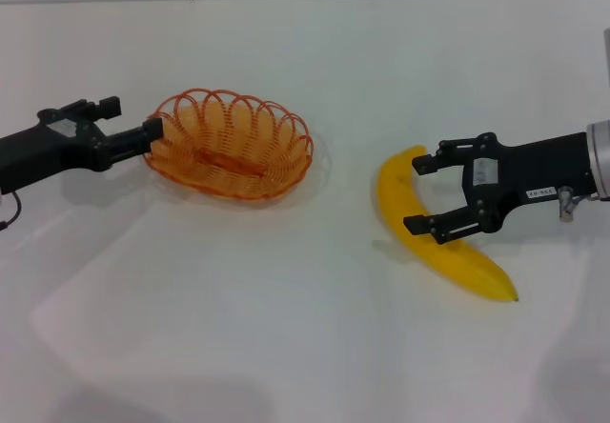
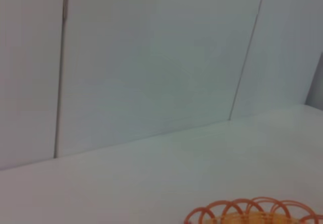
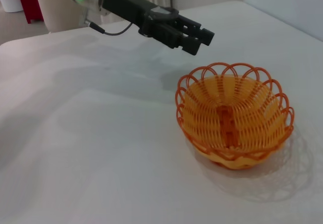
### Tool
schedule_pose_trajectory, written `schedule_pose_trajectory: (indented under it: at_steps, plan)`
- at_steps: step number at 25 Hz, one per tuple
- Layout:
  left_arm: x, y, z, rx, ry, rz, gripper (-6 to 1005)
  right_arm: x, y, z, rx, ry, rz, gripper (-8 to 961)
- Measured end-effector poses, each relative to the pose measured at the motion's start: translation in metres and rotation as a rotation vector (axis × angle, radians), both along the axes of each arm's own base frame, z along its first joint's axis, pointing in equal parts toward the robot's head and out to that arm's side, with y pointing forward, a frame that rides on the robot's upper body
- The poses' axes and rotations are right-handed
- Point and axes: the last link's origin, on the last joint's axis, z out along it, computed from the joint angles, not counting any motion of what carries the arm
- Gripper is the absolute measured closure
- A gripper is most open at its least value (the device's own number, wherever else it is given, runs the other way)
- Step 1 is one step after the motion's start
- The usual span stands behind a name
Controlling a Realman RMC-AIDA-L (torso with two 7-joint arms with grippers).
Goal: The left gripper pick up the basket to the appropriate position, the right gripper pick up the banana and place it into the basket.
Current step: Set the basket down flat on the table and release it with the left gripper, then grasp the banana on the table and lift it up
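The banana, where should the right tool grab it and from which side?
Grip the banana around its thick middle, coming in from the robot's right, with one finger on each side. It lies flat on the table, curved, and the middle is the widest, best-balanced part.

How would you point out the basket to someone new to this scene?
On the white table, look toward the robot's left side, just off the tip of the left end effector. The basket is an empty oval of orange wire with a looped rim, unlike the solid yellow banana.
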Motion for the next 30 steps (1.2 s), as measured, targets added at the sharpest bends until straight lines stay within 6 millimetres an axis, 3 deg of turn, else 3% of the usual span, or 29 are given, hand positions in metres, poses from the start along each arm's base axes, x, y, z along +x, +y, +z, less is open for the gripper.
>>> schedule_pose_trajectory:
  at_steps: [2, 7, 14, 22, 30]
  plan:
    - [-0.001, -0.002, 0.0, 0.0, 0.004, -0.011, 308, 0.001, 0.0, 0.0, 0.002, -0.001, -0.002, 73]
    - [0.002, -0.011, 0.001, 0.035, 0.018, -0.119, 131, 0.001, -0.001, 0.0, 0.01, 0.012, -0.007, 73]
    - [-0.006, -0.032, 0.012, 0.13, -0.021, -0.191, 103, 0.0, 0.001, 0.002, 0.023, 0.042, -0.076, 73]
    - [-0.012, -0.04, 0.011, 0.137, 0.009, -0.213, 111, -0.004, -0.003, 0.006, -0.001, 0.008, -0.122, 73]
    - [-0.015, -0.042, 0.008, 0.136, 0.016, -0.208, 116, -0.033, -0.013, 0.003, -0.004, -0.127, -0.148, 76]
